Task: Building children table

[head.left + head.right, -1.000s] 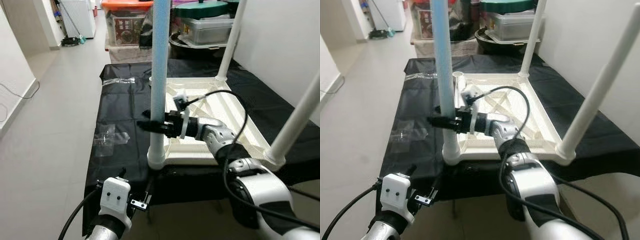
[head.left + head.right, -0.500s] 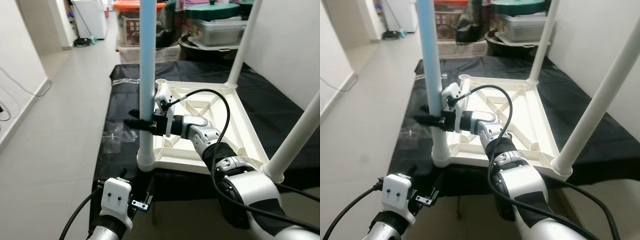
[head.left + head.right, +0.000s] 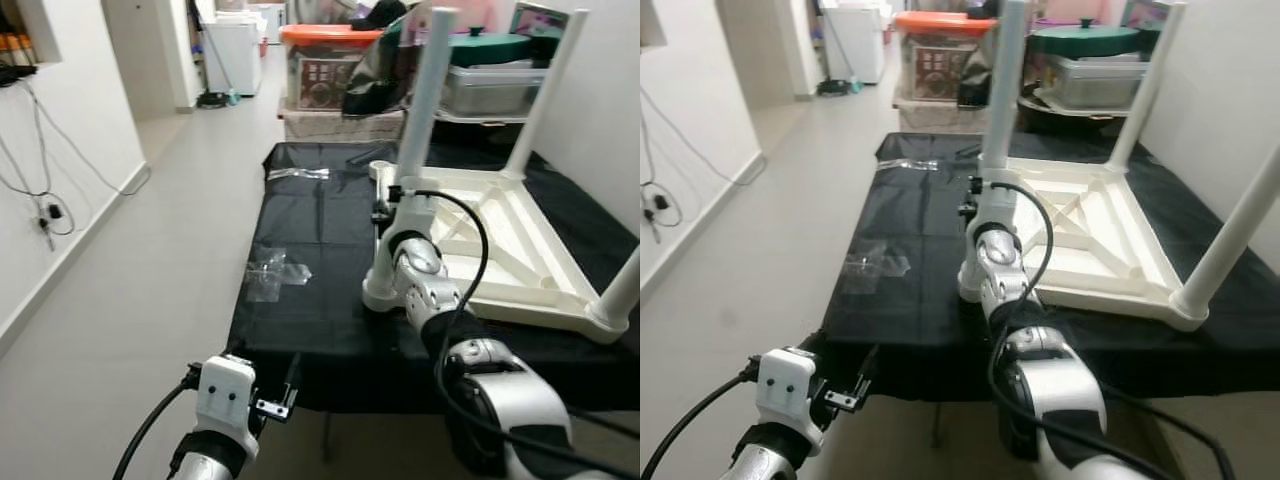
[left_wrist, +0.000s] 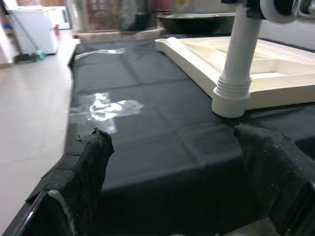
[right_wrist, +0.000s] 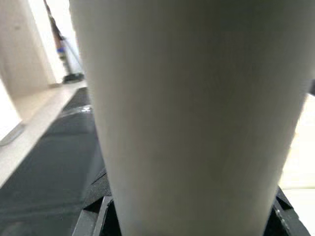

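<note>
A white children's table [image 3: 500,240] lies upside down on a black cloth [image 3: 300,230], its legs pointing up. My right gripper [image 3: 383,208] is shut on the near-left leg [image 3: 425,110], a little above its socket. That leg [image 5: 187,123] stands close up between the black fingers in the right wrist view. My left gripper [image 4: 177,167] hangs open and empty, low at the cloth's front edge, short of the leg's base [image 4: 231,96]. Two more legs [image 3: 545,95] [image 3: 625,285] rise on the right side. A short white socket [image 3: 380,170] stands at the far-left corner.
Clear plastic bags [image 3: 272,272] [image 3: 297,173] lie on the cloth to the left of the table. Storage boxes [image 3: 330,65] and tubs are stacked behind it. A tiled corridor [image 3: 170,230] runs along the left, with cables on the wall [image 3: 45,210].
The whole picture has shifted, so the camera has moved: the table now sits further right and further off. My right gripper stays shut on the leg. The left arm hangs as before.
</note>
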`<state>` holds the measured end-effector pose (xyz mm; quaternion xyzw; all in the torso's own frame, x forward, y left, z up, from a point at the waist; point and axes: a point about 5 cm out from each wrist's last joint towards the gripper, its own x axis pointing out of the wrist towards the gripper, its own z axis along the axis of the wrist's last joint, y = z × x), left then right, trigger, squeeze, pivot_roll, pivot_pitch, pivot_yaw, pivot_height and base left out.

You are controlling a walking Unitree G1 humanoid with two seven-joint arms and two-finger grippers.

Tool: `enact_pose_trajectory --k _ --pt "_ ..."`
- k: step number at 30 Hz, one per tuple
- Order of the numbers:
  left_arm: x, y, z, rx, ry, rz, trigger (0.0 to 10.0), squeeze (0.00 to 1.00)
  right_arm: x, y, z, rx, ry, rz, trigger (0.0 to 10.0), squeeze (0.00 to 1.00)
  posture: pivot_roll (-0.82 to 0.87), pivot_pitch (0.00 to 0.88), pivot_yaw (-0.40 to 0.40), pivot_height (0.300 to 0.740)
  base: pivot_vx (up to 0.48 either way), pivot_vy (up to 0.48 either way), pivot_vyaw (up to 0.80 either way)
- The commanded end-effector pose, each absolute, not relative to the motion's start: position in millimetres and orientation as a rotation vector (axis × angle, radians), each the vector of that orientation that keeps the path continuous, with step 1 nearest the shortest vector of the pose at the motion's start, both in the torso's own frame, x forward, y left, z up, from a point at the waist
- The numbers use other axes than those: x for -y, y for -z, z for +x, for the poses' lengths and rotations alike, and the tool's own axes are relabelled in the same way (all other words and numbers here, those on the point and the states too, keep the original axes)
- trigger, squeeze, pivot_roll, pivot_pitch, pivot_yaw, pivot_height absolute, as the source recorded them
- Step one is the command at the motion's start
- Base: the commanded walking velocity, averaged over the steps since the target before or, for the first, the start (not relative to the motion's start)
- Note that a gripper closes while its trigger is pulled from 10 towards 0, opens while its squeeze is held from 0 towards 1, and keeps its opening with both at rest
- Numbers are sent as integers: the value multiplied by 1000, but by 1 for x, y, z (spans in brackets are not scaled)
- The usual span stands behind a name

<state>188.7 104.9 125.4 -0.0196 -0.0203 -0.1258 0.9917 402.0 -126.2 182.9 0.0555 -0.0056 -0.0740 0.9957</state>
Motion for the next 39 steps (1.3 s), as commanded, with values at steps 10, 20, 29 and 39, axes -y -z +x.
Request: enact_pose_trajectory --k 10,20,29,39 --pt "-102 -122 189 27 263 -43 10000 0 102 -161 392 -49 141 244 10000 0 55 0 -17 740 0 0 0" --pt "-103 -120 190 24 267 -42 10000 0 89 -182 395 82 -342 263 10000 0 57 0 -14 740 0 0 0" --pt "-101 -119 190 22 270 -45 10000 0 85 -196 391 -22 -915 268 10000 0 55 0 -20 740 0 0 0" --pt "-103 -118 189 24 263 -44 10000 0 57 -202 372 -117 -1433 119 10000 0 117 0 -30 740 0 0 0"
